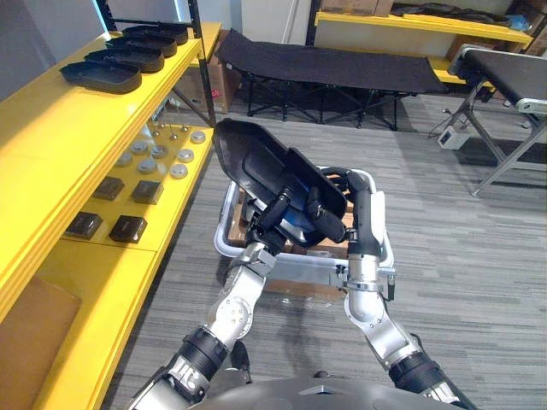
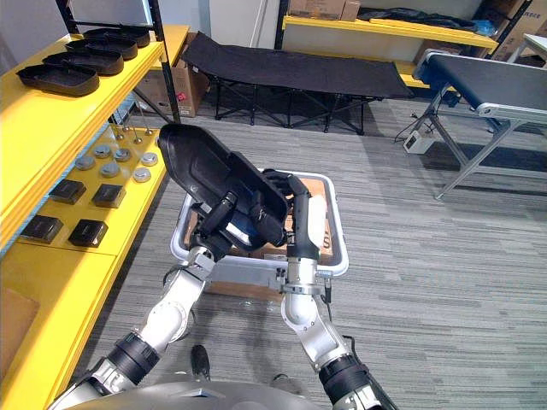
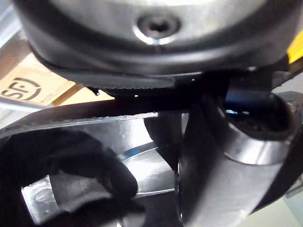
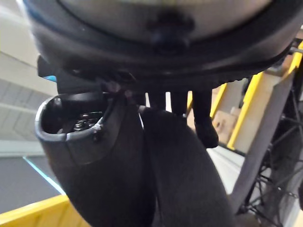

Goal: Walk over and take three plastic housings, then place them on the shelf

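Item 1: one yellow shelf (image 1: 51, 145) runs down the left of the frame. Its top level carries four black housings (image 1: 101, 75) in a row at upper left. The level below carries at least six round silver discs (image 1: 178, 171) and four black square blocks (image 1: 128, 228).

Item 2: one black folding cot (image 1: 333, 64) stands at top centre.

Item 3: one white bin (image 1: 299, 261) sits on the floor at centre and holds brown cardboard (image 1: 329, 249).

Item 4: the plastic housing (image 1: 248, 154) I carry is tilted above the bin, between my hands. It looks stacked, but I cannot tell how many pieces there are.

Item 5: my left hand (image 1: 275, 213) has its fingers curled over the housing's lower edge. My right hand (image 1: 362, 201) stands upright, with fingers curled around the housing's right side.
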You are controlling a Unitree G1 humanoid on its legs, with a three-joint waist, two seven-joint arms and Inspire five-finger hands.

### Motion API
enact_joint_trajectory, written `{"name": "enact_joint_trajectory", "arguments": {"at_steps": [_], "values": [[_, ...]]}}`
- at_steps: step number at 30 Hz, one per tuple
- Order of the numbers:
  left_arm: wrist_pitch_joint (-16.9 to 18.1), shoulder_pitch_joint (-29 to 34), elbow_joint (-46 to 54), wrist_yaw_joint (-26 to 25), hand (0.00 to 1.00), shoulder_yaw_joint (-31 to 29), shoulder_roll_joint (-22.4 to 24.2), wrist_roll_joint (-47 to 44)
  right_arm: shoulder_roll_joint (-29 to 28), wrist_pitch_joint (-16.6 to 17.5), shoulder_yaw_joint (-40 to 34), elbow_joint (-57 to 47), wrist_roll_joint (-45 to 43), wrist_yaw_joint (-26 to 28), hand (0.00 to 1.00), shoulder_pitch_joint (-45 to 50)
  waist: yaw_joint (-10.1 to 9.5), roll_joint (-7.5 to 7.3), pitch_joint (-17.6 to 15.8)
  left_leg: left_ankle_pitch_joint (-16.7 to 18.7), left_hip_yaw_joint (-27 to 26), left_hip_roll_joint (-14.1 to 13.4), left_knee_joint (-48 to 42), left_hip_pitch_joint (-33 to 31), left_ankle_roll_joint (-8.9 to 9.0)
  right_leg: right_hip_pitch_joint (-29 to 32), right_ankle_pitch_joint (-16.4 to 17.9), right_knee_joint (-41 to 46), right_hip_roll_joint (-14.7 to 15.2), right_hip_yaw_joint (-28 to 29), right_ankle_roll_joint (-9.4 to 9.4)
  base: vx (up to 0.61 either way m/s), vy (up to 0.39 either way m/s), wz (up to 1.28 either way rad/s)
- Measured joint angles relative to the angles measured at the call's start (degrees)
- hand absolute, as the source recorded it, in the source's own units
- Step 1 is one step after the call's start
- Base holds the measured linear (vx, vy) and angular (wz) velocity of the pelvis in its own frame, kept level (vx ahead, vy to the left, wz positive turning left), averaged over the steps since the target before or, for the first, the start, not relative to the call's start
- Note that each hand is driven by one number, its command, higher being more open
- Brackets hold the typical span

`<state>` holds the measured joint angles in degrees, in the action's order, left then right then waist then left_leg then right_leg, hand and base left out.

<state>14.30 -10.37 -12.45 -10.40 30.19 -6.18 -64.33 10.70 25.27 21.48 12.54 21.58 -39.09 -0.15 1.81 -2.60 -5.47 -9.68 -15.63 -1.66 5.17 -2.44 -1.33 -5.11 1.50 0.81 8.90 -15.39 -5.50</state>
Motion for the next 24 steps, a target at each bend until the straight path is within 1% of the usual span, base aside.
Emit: {"name": "enact_joint_trajectory", "arguments": {"at_steps": [1, 3, 4, 6, 7, 8, 9, 11, 12, 14, 15, 17, 19, 22, 24], "values": [[0.06, 0.0, 0.2, -0.46, 0.0, -0.11, 0.06, 1.0, 0.0, -0.01, 0.19, 0.02, 0.0, 0.15, 1.0, 0.24, 0.0, 0.0, 0.0, 0.0, 0.0, 0.0, 0.0, 0.0, 0.01, 0.0, 0.01, 0.0, 0.0, 0.0, 0.01, 0.0, 0.0, 0.0], [0.53, 0.16, 1.78, -4.83, 0.0, -1.25, 0.63, 10.93, -0.44, -0.1, 0.52, 0.02, -0.94, 1.09, 1.0, 1.9, -0.03, -0.02, -0.01, 0.01, 0.0, -0.02, 0.0, 0.0, 0.01, -0.02, 0.04, 0.01, 0.0, 0.0, 0.06, 0.0, 0.0, 0.0], [0.57, 0.15, 1.98, -5.77, 0.0, -1.53, 0.79, 13.87, -0.47, -0.13, 0.63, 0.02, -1.83, 1.47, 1.0, 1.96, -0.02, -0.02, -0.01, 0.01, 0.0, -0.02, 0.0, 0.0, 0.01, -0.03, 0.04, 0.01, -0.01, 0.0, 0.06, 0.0, 0.0, 0.0], [0.55, 0.19, 3.21, -10.23, 0.0, -2.73, 1.49, 27.56, -1.08, -1.46, 0.58, -0.01, -4.95, 3.41, 1.0, 2.1, 0.09, -0.07, -0.03, 0.01, -0.01, -0.06, 0.0, 0.0, 0.01, -0.03, 0.04, 0.01, -0.02, 0.02, 0.07, 0.0, 0.0, 0.0], [0.52, 0.25, 3.63, -10.91, 0.0, -2.89, 1.5, 30.36, -1.44, -1.73, 0.5, -0.03, -6.38, 4.08, 1.0, 2.17, 0.09, -0.07, -0.03, 0.01, -0.01, -0.08, 0.0, 0.01, 0.01, -0.03, 0.04, 0.01, -0.02, 0.02, 0.07, 0.0, 0.0, 0.0], [0.4, 0.32, 4.07, -12.02, 0.0, -3.18, 1.52, 35.15, -2.07, -2.35, 0.41, -0.45, -8.79, 5.39, 1.0, 2.25, 0.1, -0.07, -0.03, 0.01, -0.02, -0.09, 0.0, 0.02, 0.02, -0.03, 0.05, 0.01, -0.02, 0.03, 0.08, 0.0, 0.0, 0.0], [-0.56, 0.81, 5.38, -13.17, 0.0, -4.28, 1.78, 41.26, -2.53, -3.73, 0.1, -1.59, -11.84, 8.07, 1.0, 2.54, 0.12, -0.06, -0.03, -0.01, -0.08, -0.03, -0.01, 0.05, 0.01, 0.0, 0.04, 0.22, -0.13, 0.0, 0.09, 0.0, 0.0, -0.03], [-1.62, 2.65, 8.12, -14.5, 0.0, -5.96, 1.8, 48.64, -2.64, -4.66, -0.55, -4.11, -15.59, 11.78, 1.0, 3.87, 0.12, -0.06, -0.03, 0.0, -0.27, 0.01, 0.0, 0.18, 0.01, -0.01, 0.04, 0.26, -0.09, 0.03, 0.09, 0.0, 0.0, -0.04], [-2.15, 3.61, 9.1, -15.23, 0.0, -7.78, 1.61, 53.53, -2.53, -4.99, -1.13, -5.48, -18.47, 14.12, 1.0, 4.61, 0.13, -0.06, -0.03, 0.0, -0.34, 0.0, 0.0, 0.29, 0.01, -0.02, 0.06, 0.34, -0.09, 0.07, 0.11, 0.0, 0.0, -0.03], [-2.97, 4.55, 9.22, -16.72, 0.0, -11.99, 1.05, 60.06, -2.38, -6.11, -3.54, -7.61, -24.35, 18.99, 1.0, 6.02, 0.11, -0.04, -0.02, 0.04, -0.42, -0.05, 0.0, 0.57, 0.06, -0.02, 0.27, 0.71, -0.09, 0.14, 0.33, 0.0, 0.0, 0.0], [-3.34, 4.8, 9.22, -17.23, 0.0, -13.17, 0.71, 61.72, -2.19, -6.36, -4.25, -8.18, -26.1, 20.49, 1.0, 6.38, 0.12, -0.03, -0.02, 0.07, -0.42, -0.06, 0.0, 0.66, 0.1, 0.0, 0.36, 0.86, -0.09, 0.15, 0.43, 0.0, 0.0, 0.0], [-3.58, 6.9, 9.22, -18.93, 0.0, -17.26, -1.44, 67.09, -0.63, -7.17, -6.68, -10.4, -33.53, 26.35, 1.0, 7.26, 0.24, 0.01, -0.01, 0.19, -0.56, -0.17, 0.01, 0.77, 0.26, 0.12, 0.48, 1.04, -0.1, 0.28, 0.55, 0.0, 0.0, -0.02], [-3.57, 8.81, 9.23, -19.65, 0.0, -19.46, -2.96, 69.7, 0.5, -7.45, -8.62, -11.84, -37.0, 29.7, 1.0, 8.18, 0.18, 0.02, 0.0, 0.24, -0.56, -0.14, 0.01, 0.75, 0.33, 0.14, 0.48, 1.04, -0.09, 0.36, 0.54, 0.0, 0.0, 0.0], [-3.55, 11.92, 9.21, -19.61, 0.0, -22.0, -4.3, 69.69, 1.05, -8.19, -11.42, -12.8, -41.91, 34.05, 1.0, 8.99, 0.17, 0.06, 0.02, 0.28, -0.6, -0.03, 0.01, 0.46, 0.35, 0.46, 0.49, 1.04, 0.01, 0.53, 0.53, 0.0, 0.0, 0.0], [-3.29, 13.47, 9.21, -19.46, 0.0, -22.48, -4.49, 69.42, 1.04, -8.72, -13.34, -12.8, -44.57, 36.56, 1.0, 10.1, 0.09, 0.24, 0.17, 0.27, -0.62, 0.05, 0.01, -0.32, 0.35, 1.22, 0.49, 1.04, 0.0, 0.98, 0.53, 0.0, 0.0, 0.0]]}}
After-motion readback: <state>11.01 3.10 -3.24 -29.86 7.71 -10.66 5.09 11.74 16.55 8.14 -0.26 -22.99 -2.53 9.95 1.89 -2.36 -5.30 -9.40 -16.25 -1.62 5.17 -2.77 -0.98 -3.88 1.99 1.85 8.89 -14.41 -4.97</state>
